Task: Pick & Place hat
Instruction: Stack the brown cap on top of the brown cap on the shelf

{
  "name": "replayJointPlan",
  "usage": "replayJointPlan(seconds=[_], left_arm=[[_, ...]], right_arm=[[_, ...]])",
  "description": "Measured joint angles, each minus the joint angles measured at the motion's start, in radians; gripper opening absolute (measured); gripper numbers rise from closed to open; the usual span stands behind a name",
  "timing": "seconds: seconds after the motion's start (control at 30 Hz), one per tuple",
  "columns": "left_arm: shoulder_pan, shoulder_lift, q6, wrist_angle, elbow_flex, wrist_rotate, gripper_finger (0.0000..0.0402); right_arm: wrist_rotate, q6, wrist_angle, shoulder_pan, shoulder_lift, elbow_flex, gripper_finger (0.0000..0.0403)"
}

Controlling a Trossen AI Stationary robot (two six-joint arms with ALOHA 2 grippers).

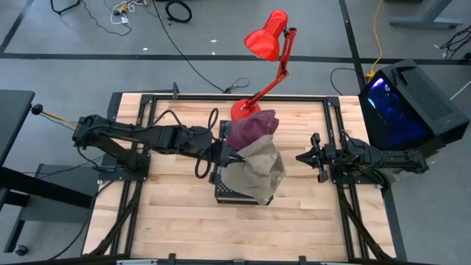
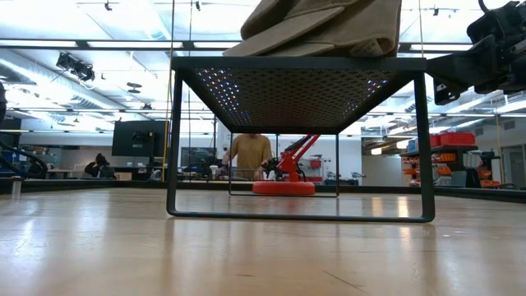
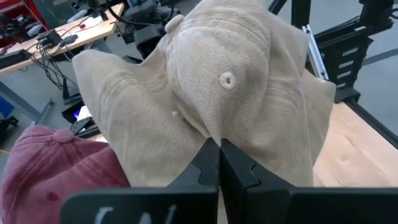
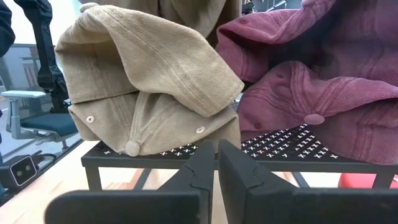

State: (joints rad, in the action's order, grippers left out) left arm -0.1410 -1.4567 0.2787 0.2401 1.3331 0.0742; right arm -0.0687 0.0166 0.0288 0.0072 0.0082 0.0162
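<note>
Tan corduroy hat (image 1: pixel 254 171), crumpled w/ eyelets & top button, on black mesh rack (image 1: pixel 224 193) beside maroon hat (image 1: pixel 252 129); left gripper (image 1: pixel 229 156) jaws pinching tan fabric, right gripper (image 1: pixel 307 157) jaws nearly closed, empty.

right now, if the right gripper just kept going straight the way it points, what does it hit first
Probably the black mesh stand, near its front edge, with the tan hat just above. The right gripper sits apart from both, so height is hard to judge.

Both arms are dark, jointed tubes with black cables looping along them; each gripper (image 3: pixel 219 163) has two flat, black, notched fingers (image 4: pixel 239 168).
</note>
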Motion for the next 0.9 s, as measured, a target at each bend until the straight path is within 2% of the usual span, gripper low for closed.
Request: replayJointPlan(seconds=[0.37, 0.53, 0.9], left_arm=[[-0.004, 0.061, 0.006, 0.021, 0.001, -0.001, 0.0001], [-0.004, 0.065, 0.025, 0.055, 0.001, -0.035, 0.0001], [-0.018, 0.065, 0.16, 0.065, 0.001, -0.063, 0.0001]], right_arm=[[0.0, 0.0, 0.0, 0.0, 0.0, 0.0, 0.0027], [0.0, 0.0, 0.0, 0.0, 0.0, 0.0, 0.0027], [0.0, 0.0, 0.0, 0.0, 0.0, 0.0, 0.0027]])
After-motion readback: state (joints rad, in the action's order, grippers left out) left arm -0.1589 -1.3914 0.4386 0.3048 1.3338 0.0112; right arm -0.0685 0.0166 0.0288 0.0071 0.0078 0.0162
